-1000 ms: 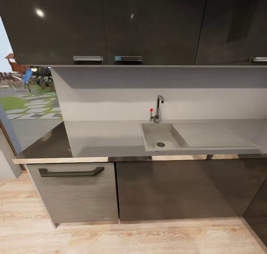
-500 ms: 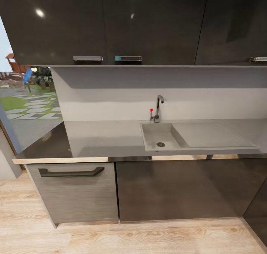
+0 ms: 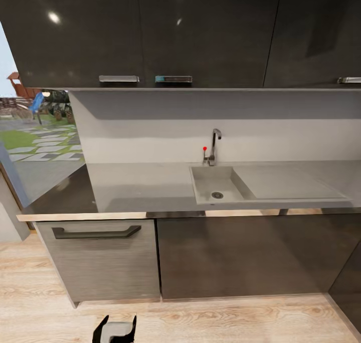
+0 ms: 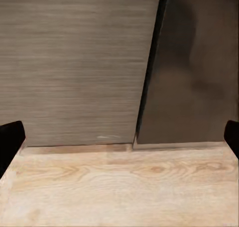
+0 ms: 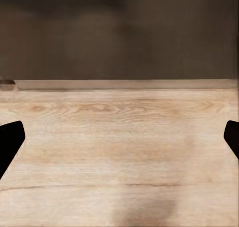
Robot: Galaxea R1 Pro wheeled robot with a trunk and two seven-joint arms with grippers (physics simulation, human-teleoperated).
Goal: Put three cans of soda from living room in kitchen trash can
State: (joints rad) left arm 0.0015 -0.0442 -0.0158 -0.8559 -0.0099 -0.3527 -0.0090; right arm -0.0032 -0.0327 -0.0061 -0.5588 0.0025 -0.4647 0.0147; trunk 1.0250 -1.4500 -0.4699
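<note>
The kitchen fills the head view: dark glossy cabinets (image 3: 200,32) above, a grey stone counter (image 3: 140,187) with its sink (image 3: 216,185) and slim tap (image 3: 214,147) below. Light wood floor (image 3: 210,320) runs along the base units. The left gripper (image 3: 116,330) sits low over that floor, fingers spread and empty. The right gripper (image 5: 119,137) is likewise spread wide over bare planks

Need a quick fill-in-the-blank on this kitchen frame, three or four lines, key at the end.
1. The tap stands behind the ____.
2. The left gripper hangs over the ____ floor.
3. The left gripper's fingers stand ____, nothing between them.
4. The tap's small knob is ____.

Missing words: sink; wood; open; red
</note>
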